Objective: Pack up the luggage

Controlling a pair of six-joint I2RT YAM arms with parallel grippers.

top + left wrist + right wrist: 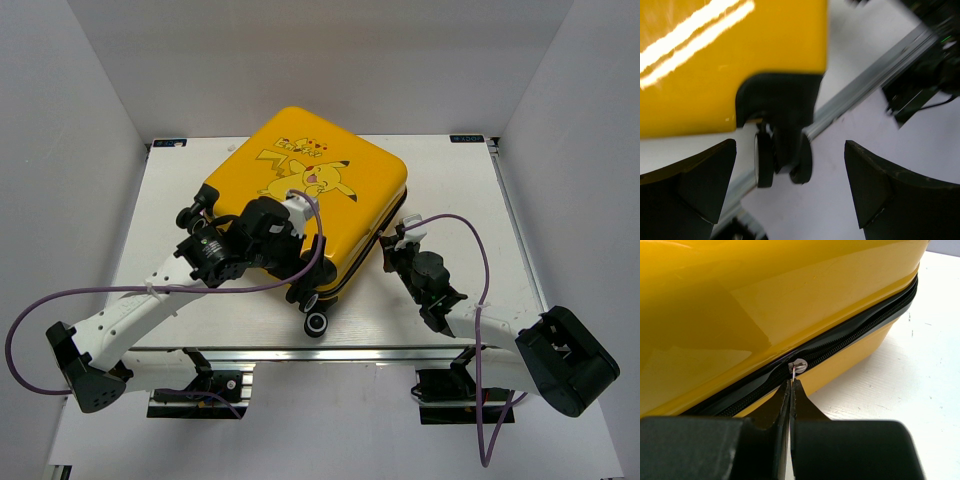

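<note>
Right hand (791,384) clamps the zipper pull (799,365) on the shut luggage (330,190), zipping likely unfinished; left hand (790,160) gapes near its wheel (765,160).

i sit inside a plain white booth. a back wall (320,50) faces me, and a left wall (70,150) and a right wall (585,120) slant in on either side, all bare and matte. between them lies a white table (450,170), its top faintly scuffed up close. a silver aluminium rail (340,352) runs along its near edge. a small black label (170,142) sits at the far left corner, a second label (467,139) at the far right. below the rail a lower surface (330,440) is white too. the light is even and soft, the shadows pale.
</note>
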